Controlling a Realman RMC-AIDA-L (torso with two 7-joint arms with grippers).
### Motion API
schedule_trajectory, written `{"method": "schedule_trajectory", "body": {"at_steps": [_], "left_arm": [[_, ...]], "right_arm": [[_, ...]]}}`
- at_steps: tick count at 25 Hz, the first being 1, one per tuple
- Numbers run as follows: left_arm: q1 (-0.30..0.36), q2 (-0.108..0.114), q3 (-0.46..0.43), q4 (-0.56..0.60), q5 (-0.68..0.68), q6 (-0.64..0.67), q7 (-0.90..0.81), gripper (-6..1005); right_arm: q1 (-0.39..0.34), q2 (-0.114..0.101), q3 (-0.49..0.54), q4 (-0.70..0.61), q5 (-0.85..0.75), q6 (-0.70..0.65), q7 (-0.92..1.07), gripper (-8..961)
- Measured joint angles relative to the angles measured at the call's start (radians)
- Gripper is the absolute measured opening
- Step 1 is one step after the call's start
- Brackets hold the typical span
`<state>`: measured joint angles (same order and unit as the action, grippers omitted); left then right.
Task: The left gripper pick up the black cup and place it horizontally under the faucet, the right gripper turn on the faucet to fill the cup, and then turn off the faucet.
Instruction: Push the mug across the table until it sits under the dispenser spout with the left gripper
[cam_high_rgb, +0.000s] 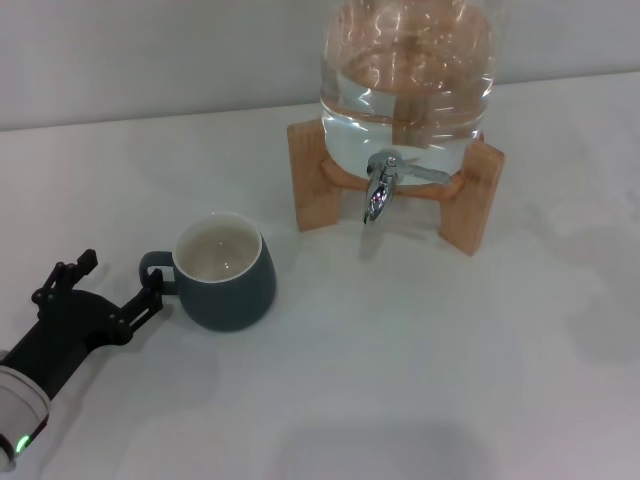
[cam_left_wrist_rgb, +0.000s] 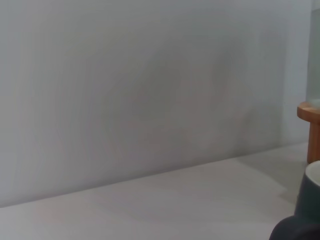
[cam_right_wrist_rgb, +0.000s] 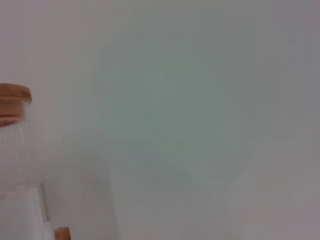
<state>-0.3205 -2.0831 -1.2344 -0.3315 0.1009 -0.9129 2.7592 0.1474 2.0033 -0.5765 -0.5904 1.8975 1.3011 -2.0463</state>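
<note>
- Dark teal black cup (cam_high_rgb: 226, 272) stands upright, its handle turned toward the left gripper (cam_high_rgb: 105, 290).
- Gripper fingers apart, one tip at the handle.

jar (cam_high_rgb: 408, 70) top cropped, right pincer prob. off-frame

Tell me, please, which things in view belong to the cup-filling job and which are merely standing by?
Job: black cup, upright left of the spout; faucet; glass jar; left gripper, open at the cup's handle.
Standing by: wooden stand, table.
</note>
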Motion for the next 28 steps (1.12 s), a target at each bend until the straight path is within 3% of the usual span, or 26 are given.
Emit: {"method": "schedule_trajectory", "body": {"at_steps": [24,28], "left_arm": [[-0.032,0.001,0.003,-0.001,0.016,0.006,-0.060,884],[-0.033,0.002,0.003,-0.007,0.018,0.006,-0.058,775]], "right_arm": [[0.001,0.000,0.007,0.008,0.000,0.011,-0.003,849],[0.003,0.000,0.007,0.008,0.000,0.010,-0.003,849]]}}
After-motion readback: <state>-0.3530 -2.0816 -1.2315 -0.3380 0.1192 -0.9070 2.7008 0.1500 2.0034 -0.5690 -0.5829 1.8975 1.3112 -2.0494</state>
